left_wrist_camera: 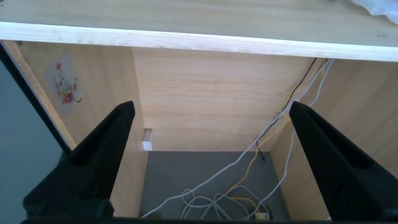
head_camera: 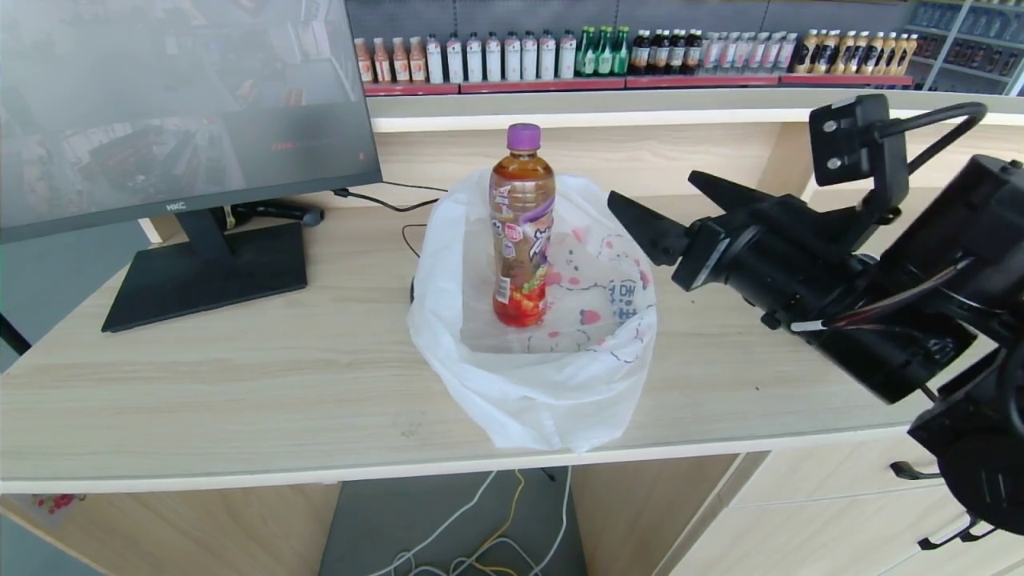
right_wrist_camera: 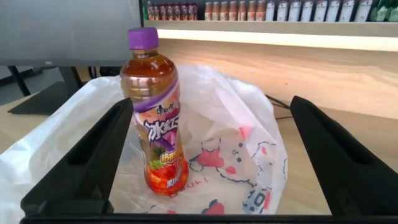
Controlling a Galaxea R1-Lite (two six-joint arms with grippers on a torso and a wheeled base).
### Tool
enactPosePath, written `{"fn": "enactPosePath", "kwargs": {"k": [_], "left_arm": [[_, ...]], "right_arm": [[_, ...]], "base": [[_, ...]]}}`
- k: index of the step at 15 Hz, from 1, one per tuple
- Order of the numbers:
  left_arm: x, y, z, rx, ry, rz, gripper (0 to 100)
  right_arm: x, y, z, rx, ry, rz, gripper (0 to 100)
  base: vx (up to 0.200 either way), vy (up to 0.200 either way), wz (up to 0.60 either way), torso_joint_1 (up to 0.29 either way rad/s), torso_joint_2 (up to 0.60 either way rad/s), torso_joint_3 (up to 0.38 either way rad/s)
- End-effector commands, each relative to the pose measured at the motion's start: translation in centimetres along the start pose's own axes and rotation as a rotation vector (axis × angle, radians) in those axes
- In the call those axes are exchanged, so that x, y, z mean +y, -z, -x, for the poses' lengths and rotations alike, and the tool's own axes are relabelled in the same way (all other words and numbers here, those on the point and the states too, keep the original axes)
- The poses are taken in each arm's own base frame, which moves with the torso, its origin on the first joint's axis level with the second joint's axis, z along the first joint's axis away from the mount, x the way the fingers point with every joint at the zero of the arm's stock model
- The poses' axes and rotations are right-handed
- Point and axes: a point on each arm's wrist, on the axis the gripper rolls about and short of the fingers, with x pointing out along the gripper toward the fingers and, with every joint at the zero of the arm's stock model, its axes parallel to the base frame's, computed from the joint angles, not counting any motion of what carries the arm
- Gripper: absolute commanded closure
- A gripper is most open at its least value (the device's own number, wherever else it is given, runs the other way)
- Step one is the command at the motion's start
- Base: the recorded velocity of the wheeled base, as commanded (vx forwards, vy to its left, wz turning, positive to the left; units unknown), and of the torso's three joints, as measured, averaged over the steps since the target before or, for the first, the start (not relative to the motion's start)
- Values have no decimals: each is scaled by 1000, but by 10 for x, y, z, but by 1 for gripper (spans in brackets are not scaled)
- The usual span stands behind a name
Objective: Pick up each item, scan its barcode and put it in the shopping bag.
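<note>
The bottle (head_camera: 522, 232) is standing upright inside the open white shopping bag (head_camera: 552, 392), which is sitting mid-counter (head_camera: 240, 384). The right gripper (head_camera: 650, 185) is hovering just right of the bag, its jaws spread wide and holding nothing. The left gripper (left_wrist_camera: 211, 109) is hovering in front of the counter's near edge, its jaws likewise wide apart and empty. A monitor (head_camera: 176, 104) is standing at far left.
</note>
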Motion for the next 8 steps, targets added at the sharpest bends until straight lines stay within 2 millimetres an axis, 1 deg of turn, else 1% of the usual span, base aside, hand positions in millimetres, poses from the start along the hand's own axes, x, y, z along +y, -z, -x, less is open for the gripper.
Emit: {"fn": "enactPosePath", "kwargs": {"k": [1,2,5,8], "left_arm": [[0,0,0,1,1,2,0],[0,0,0,1,-1,2,0],[0,0,0,1,-1,4,0],[0,0,0,1,-1,5,0]], "right_arm": [[-12,-29,20,-82,38,13,0],[-12,-33,26,-90,41,17,0],[-12,-36,46,-85,37,34,0],[-14,-41,48,-108,45,38,0]], "base": [[0,0,0,0,0,0],[0,0,0,0,0,0],[0,0,0,0,0,0],[0,0,0,0,0,0]]}}
